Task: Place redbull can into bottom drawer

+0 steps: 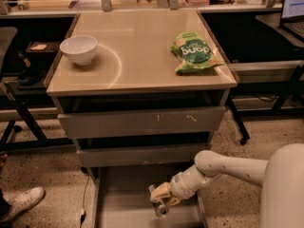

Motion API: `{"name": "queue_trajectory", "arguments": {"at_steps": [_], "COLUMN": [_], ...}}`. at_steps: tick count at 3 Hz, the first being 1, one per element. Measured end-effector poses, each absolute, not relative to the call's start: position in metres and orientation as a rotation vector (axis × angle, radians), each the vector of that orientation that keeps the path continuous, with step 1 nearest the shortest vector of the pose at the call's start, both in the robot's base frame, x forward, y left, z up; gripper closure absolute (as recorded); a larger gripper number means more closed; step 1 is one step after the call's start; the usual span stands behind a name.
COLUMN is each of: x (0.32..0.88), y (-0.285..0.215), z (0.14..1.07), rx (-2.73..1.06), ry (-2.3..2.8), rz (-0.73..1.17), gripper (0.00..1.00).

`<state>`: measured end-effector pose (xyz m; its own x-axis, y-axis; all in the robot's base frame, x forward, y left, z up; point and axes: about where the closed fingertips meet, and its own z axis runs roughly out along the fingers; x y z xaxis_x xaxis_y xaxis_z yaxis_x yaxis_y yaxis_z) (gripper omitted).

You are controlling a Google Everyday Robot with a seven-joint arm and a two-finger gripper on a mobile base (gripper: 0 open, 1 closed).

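Observation:
The bottom drawer (123, 208) is pulled out at the foot of the cabinet, a wide shallow grey tray. My gripper (160, 197) reaches into it from the right on the white arm. It is shut on the redbull can (162, 210), which hangs low over the drawer's right part, its shiny round end facing the camera. I cannot tell whether the can touches the drawer floor.
Two upper grey drawers (142, 121) are closed above. On the cabinet top (137, 56) stand a white bowl (79, 49) at the left and a green snack bag (194, 51) at the right. A person's shoe (21, 202) is on the floor at the left. Dark desks flank the cabinet.

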<state>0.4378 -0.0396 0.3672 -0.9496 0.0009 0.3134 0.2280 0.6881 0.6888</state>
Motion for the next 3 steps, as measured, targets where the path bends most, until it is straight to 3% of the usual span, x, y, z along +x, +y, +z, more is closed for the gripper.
{"name": "queue_trajectory", "arguments": {"at_steps": [3], "x": [0.459], "y": [-0.030], "z": [0.279], "rx": [-0.324], "ry": [-2.631], "rz": [-1.297], "gripper": [1.00]}}
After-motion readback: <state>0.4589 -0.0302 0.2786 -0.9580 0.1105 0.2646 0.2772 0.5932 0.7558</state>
